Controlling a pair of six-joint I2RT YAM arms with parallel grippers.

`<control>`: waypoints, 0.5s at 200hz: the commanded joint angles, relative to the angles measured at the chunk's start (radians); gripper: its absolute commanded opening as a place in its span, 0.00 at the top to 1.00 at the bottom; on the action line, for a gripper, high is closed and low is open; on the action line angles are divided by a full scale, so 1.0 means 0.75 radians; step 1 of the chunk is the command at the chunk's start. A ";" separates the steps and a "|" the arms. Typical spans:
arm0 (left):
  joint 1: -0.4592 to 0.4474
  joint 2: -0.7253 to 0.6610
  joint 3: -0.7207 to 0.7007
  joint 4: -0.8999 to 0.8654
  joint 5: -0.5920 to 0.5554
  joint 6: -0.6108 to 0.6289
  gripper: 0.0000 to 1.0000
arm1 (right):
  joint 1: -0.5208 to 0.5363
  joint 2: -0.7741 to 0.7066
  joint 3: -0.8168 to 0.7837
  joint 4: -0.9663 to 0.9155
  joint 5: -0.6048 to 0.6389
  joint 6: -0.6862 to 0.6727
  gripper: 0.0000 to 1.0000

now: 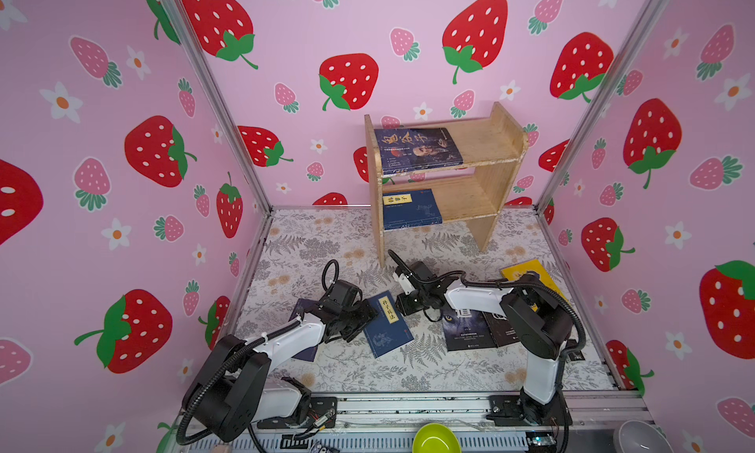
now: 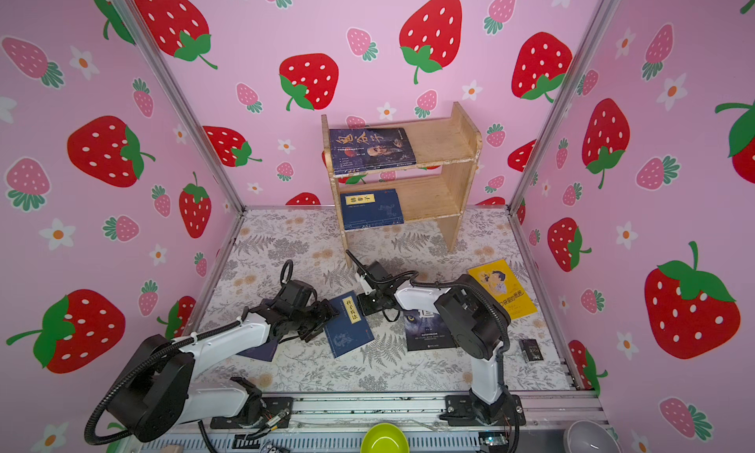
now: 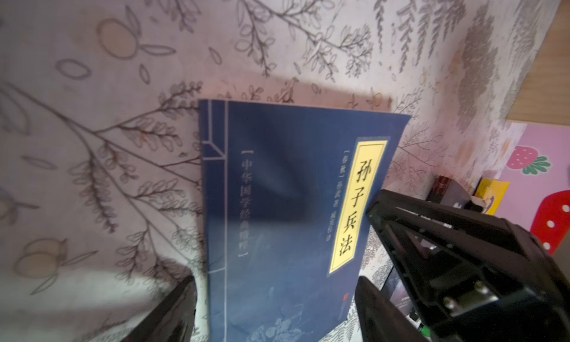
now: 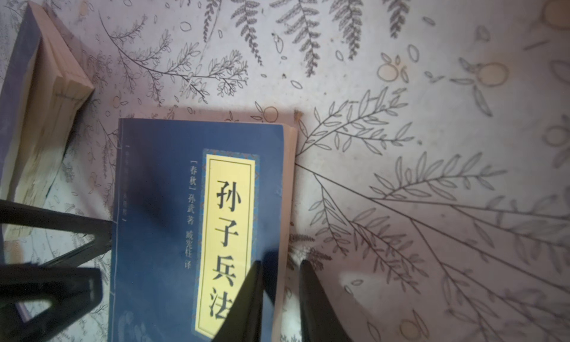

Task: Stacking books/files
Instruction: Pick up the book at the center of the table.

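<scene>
Right gripper [image 4: 280,263], pinching navy book [image 4: 172,232] at its page edge, apparently to lift it; left gripper [image 3: 276,282], spread at book's spine edge, likely bracing it.

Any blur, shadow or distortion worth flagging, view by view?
In both top views, even light and sharp focus, but wide-angle bending splays the frame posts; left wrist view: the navy book is soft, with patchy shadow across its cover; right wrist view: its yellow label is crisp, shadow darkens the spine side, and the right gripper is a black silhouette.
</scene>
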 commanded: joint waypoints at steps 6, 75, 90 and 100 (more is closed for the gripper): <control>0.014 -0.046 -0.089 0.332 0.074 -0.097 0.19 | 0.033 0.108 -0.029 -0.108 0.055 -0.039 0.80; 0.020 -0.176 -0.177 0.881 0.066 -0.258 0.21 | 0.043 0.168 -0.020 -0.045 0.034 -0.042 0.83; 0.020 -0.187 -0.163 0.885 0.062 -0.256 0.22 | 0.043 0.169 -0.013 -0.043 0.030 -0.039 0.83; 0.020 -0.188 -0.160 0.880 0.060 -0.252 0.24 | 0.042 0.167 -0.010 -0.044 0.032 -0.039 0.83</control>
